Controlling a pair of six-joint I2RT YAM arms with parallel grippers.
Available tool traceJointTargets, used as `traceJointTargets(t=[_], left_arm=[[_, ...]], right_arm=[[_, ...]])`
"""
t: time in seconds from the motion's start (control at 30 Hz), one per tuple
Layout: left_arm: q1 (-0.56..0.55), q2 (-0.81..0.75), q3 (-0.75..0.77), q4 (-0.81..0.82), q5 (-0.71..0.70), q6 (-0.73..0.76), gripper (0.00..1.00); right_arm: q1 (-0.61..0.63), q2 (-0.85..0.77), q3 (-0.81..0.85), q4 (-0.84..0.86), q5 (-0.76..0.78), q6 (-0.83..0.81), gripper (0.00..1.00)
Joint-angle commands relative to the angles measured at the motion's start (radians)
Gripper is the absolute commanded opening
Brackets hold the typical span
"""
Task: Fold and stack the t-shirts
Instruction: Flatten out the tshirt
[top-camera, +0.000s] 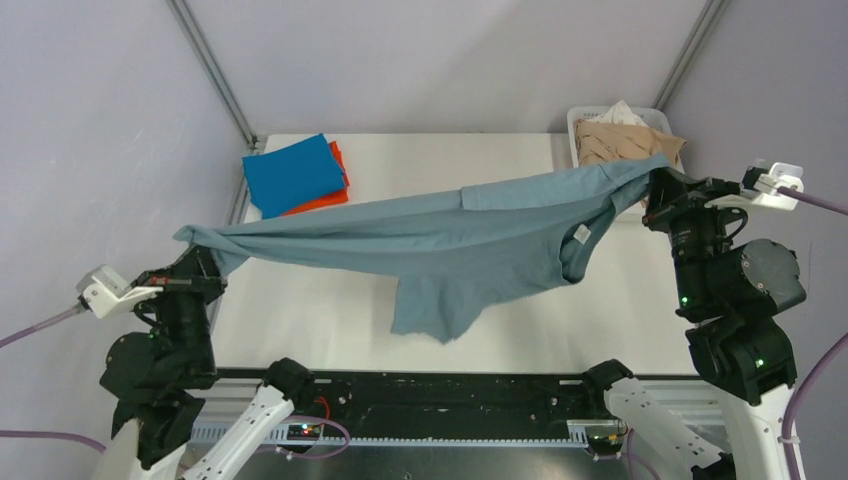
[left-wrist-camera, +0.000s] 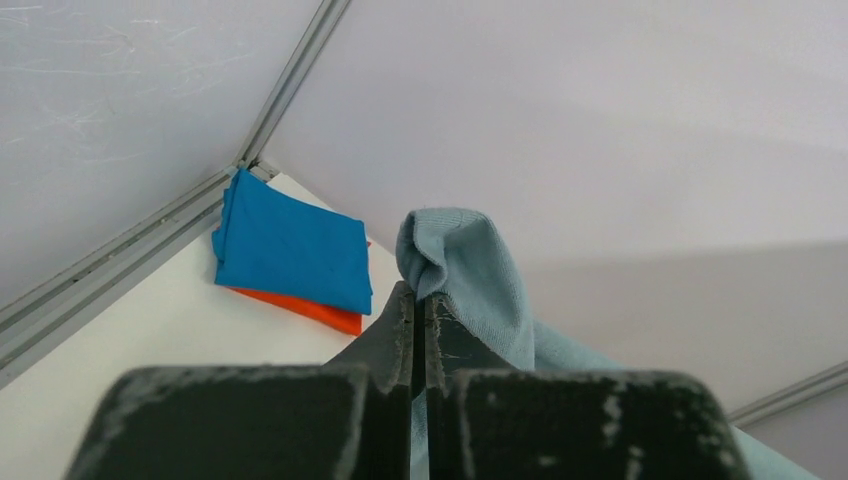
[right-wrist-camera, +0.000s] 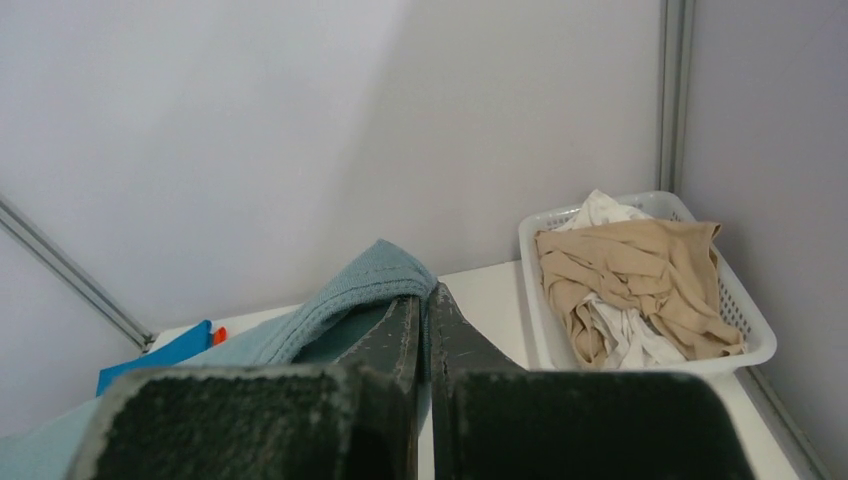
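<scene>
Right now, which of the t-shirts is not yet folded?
The grey-blue t-shirt, hanging stretched in the air between the left hand and right hand. The bright blue t-shirt and orange t-shirt lie folded and stacked, blue on top.

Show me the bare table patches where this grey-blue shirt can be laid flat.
Bare: the near half of the table, from its near edge up under the hanging grey-blue shirt, and the far strip between the folded blue shirt and the basket. Crowded: far-left corner, blue on orange shirt; far-right corner, basket full of beige garments.
</scene>
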Motion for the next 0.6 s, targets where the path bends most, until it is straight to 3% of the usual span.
traceJointTargets(t=[0.0, 0.23, 0.4, 0.5, 0.57], left_arm=[[0.007, -0.063, 0.001, 0.026, -0.038, 0.004, 0.0], [0.007, 0.033, -0.032, 0.037, 0.029, -0.021, 0.0], [0.026, 0.318, -0.11, 0.042, -0.033, -0.078, 0.0], [0.12, 0.456, -0.161, 0.054, 0.066, -0.135, 0.01], [0.168, 0.549, -0.214, 0.077, 0.137, -0.17, 0.1]], right_arm=[[-0.009, -0.05, 0.028, 0.052, 0.043, -0.014, 0.0], [-0.01, 0.024, 0.039, 0.044, 0.032, -0.026, 0.0], [-0.039, 0.187, 0.039, 0.055, 0.031, -0.047, 0.0], [-0.105, 0.343, 0.035, 0.06, -0.03, -0.031, 0.0], [-0.16, 0.452, 0.029, 0.064, -0.106, 0.005, 0.0]])
